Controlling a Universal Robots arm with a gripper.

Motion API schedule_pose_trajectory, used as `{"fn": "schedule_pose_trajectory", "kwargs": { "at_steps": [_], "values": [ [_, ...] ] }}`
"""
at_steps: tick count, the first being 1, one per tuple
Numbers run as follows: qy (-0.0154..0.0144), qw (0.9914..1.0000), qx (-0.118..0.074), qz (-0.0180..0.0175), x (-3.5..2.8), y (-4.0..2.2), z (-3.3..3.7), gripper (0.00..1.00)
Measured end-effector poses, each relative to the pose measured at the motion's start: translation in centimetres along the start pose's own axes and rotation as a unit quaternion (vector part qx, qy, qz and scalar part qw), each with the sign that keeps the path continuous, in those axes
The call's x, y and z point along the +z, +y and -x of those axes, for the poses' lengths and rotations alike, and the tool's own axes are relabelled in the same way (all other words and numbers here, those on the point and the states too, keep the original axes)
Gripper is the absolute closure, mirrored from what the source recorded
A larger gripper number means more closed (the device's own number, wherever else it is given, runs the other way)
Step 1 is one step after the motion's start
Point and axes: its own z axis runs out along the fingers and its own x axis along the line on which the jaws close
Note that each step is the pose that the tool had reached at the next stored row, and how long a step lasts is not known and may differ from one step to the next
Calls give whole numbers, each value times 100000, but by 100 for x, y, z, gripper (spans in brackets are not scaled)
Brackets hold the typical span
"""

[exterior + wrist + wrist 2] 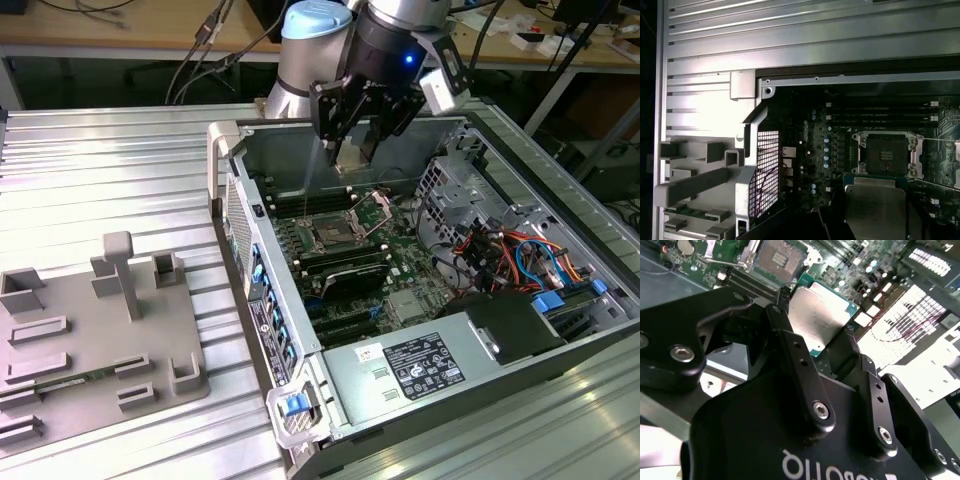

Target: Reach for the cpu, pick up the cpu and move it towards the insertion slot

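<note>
The ribbed metal tabletop (110,170) carried an open computer case (560,345) lying on its side, with the green circuit board (405,265) exposed inside it. On the exterior view's left, close beside the case, sat a grey fixture plate (90,330) with raised blocks; the first wrist view showed it too (695,175), just beside the case's perforated wall (767,170).

The arm (320,45) reached down over the far side of the case, its black end effector (352,150) hanging above the board without touching it. In the second wrist view the end effector (812,340) was closed narrowly, its two fingers (790,345) gripping opposite edges of the chip (817,315), a flat silvery square with a thin dark-green rim. The chip was held about level in the air, clear of the board. In the first wrist view the chip (875,205) appeared just beside the socket (886,155).

The socket (332,238) lay on the board below the end effector, a dark square in a silvery frame with its cover open. In the second wrist view the socket (780,257) sat beyond the chip's far edge, near it but apart.
</note>
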Motion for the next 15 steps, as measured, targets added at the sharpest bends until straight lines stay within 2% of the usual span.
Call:
{"fn": "schedule_pose_trajectory", "kwargs": {
  "at_steps": [6,9,15],
  "values": [
    [-4,100000,118,1,2,117,92,45],
    [-11,99999,434,-59,2,199,165,45],
    [-7,99999,530,-114,2,293,195,45]
  ]
}}
